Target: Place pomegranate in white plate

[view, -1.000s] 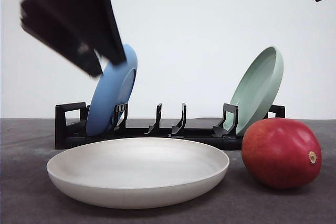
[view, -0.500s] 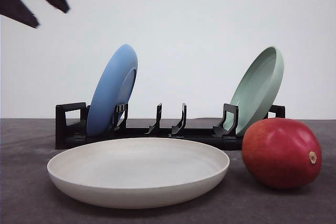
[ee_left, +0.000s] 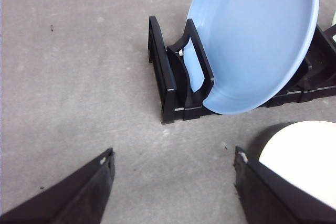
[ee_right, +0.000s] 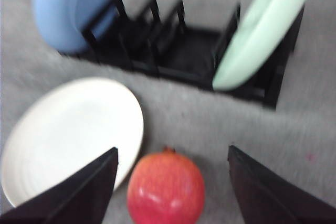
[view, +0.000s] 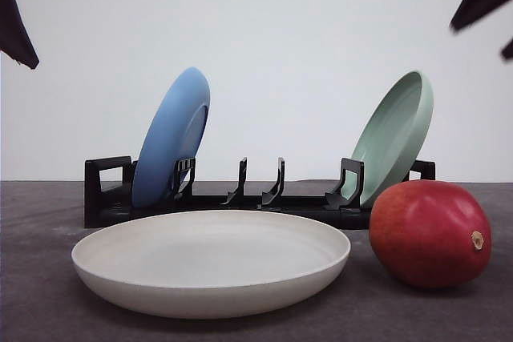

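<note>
Right claw [ee_right: 170, 192] wide open above pomegranate [ee_right: 166, 188]

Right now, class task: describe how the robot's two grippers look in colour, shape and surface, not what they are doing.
Both grippers are black. The left gripper has two broad, flat, wedge-shaped fingers with matte surfaces and small pale scuffs at the upper corners. The right gripper has the same dark wedge-shaped fingers, blurred here. No cables or markings are visible.

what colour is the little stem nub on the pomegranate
Tan, against glossy red skin. The stem nub on the pomegranate shows best in the front view.
</note>
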Available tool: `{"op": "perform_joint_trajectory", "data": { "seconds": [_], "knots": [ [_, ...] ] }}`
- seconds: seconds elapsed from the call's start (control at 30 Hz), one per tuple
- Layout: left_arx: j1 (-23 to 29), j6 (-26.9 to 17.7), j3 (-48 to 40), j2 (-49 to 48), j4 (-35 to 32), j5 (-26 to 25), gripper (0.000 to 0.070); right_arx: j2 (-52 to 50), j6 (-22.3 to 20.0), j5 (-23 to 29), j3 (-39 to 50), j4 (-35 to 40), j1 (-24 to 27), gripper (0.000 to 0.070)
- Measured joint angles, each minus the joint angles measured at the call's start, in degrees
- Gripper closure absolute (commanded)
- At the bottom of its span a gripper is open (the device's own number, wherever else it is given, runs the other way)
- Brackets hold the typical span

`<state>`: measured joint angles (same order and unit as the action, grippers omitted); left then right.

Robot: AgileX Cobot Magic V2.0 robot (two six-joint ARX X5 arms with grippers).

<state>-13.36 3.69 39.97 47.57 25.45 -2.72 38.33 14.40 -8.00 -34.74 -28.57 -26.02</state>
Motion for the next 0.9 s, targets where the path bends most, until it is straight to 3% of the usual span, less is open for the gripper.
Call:
{"op": "perform_joint_trajectory", "data": {
  "seconds": [0.17,0.37,0.9],
  "knots": [
    [0.02,0.02,0.00,0.00,0.29,0.00,0.0264,7.35,5.03,2.19,-0.09,-0.37,-4.48,0.0266],
    [0.02,0.02,0.00,0.00,1.18,0.00,0.0265,15.18,8.39,5.60,-1.38,-0.25,-8.39,0.0076],
    [0.01,0.02,0.00,0.00,1.17,0.00,0.0265,29.59,9.01,6.81,-1.66,4.85,-9.67,0.0066]
  ]
}}
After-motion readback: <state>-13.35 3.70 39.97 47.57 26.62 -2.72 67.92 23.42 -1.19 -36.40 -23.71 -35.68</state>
